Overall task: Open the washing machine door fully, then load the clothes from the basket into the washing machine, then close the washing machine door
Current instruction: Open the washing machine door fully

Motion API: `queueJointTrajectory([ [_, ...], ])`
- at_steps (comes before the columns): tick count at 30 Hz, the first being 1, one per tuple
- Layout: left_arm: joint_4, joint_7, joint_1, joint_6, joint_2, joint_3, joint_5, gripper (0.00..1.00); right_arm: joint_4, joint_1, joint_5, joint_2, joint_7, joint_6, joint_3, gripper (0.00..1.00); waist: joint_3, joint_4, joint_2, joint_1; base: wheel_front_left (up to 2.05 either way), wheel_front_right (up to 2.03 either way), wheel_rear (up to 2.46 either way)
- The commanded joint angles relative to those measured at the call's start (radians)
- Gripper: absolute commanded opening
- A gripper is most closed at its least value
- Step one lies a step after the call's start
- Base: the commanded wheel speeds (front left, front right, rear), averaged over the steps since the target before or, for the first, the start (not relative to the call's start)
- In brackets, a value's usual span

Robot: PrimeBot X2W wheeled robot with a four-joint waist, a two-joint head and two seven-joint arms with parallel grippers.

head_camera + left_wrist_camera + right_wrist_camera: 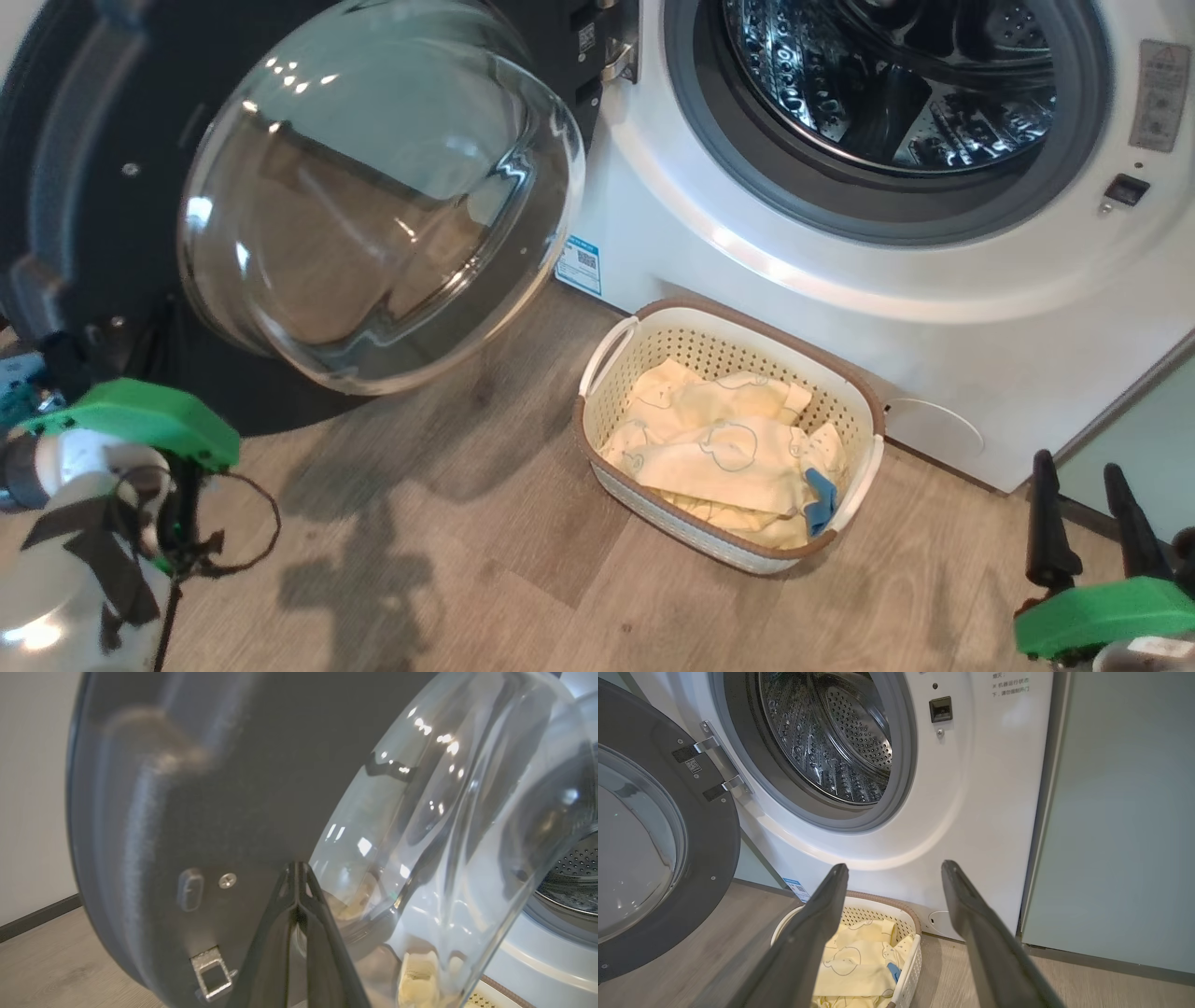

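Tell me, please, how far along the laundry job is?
Done: the washing machine door stands wide open, the drum exposed. In hand: the left claw, shut, sits by the door's inner face; the right claw is open and empty. Left: the clothes lie in the basket, so loading and closing remain.

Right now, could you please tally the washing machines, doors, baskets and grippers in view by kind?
washing machine: 1
washing machine door: 1
basket: 1
grippers: 2 (left gripper shut, right gripper open)
Total: 5
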Motion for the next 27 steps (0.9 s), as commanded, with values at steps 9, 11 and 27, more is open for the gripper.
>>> queueJointTrajectory([
  [9,0.045,-0.01,-0.102,-0.05,0.012,0.166,0.074,0.0,-0.026,-0.049,0.007,-0.027,-0.01,0.004,0.027,1.0,0.007,-0.01,0.0,-0.0001,0.0,0.0,0.0],
  [11,0.051,-0.01,-0.105,-0.06,0.004,0.187,0.092,0.0,-0.025,-0.049,0.008,-0.027,-0.01,0.004,0.028,1.0,0.006,-0.011,0.0,-0.0001,0.0,0.0,0.0],
  [27,0.03,-0.01,-0.038,-0.144,-0.067,0.259,0.22,0.2,-0.017,-0.009,0.014,-0.005,-0.01,0.004,0.022,1.0,-0.083,-0.026,0.0,-0.0001,0.0,0.0,0.0],
])
